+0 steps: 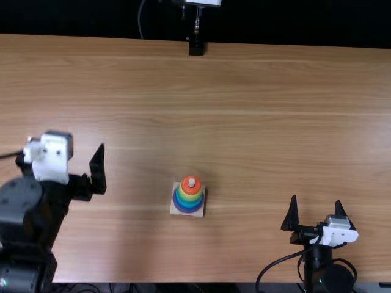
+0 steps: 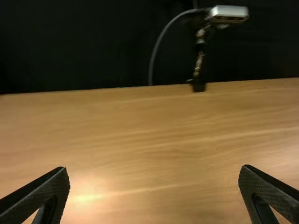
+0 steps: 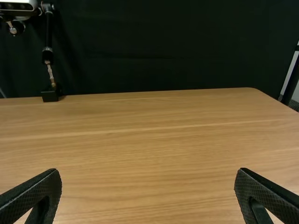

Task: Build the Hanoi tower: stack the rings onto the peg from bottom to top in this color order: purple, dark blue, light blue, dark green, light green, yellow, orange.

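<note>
The stacked rings (image 1: 189, 197) sit on the peg, whose pale tip (image 1: 192, 182) pokes through the top of the orange ring (image 1: 190, 190). Below it are a yellow ring and green bands, with blue and purple at the bottom; exact shades are hard to separate. They rest on a square pale base (image 1: 176, 209). Well to the left of the tower is my left gripper (image 1: 62, 154), open; my right gripper (image 1: 316, 200) stands open to its right. Bare table lies between the fingers of the left gripper (image 2: 154, 168) and of the right gripper (image 3: 148, 170) in their wrist views.
The light brown table (image 1: 256, 110) stretches around the tower to a dark curtain at the far side. A camera stand (image 1: 196, 46) rises at the far edge, about midway along. A black cable (image 1: 278, 262) curves beside the right arm.
</note>
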